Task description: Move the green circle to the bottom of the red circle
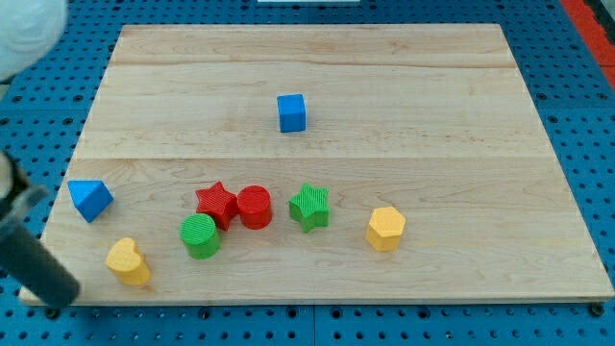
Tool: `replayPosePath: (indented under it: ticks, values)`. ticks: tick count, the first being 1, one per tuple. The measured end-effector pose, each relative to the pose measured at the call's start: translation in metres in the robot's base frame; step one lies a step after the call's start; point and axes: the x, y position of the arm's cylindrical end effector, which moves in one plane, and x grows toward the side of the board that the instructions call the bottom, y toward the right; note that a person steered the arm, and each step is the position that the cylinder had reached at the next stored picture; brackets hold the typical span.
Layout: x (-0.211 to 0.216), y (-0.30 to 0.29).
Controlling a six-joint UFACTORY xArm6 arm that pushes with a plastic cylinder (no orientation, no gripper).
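Observation:
The green circle (200, 235) lies on the wooden board, just below and to the left of the red circle (255, 207). It is close under the red star (217, 203), which touches the red circle's left side. My tip (59, 294) is at the board's bottom left corner, far left of the green circle and just left of the yellow heart (128, 261). It touches no block.
A green star (309, 207) sits right of the red circle. A yellow hexagon (385, 229) lies further right. A blue triangle (89, 199) is near the left edge, and a blue cube (291, 112) is higher up at centre. The board (432, 279) rests on blue pegboard.

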Motion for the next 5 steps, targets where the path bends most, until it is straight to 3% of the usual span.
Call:
replayPosePath:
  ticks: [1,3,5]
  values:
    - [-0.006,-0.02]
    - [-0.072,0.066]
    - [-0.067,0.137]
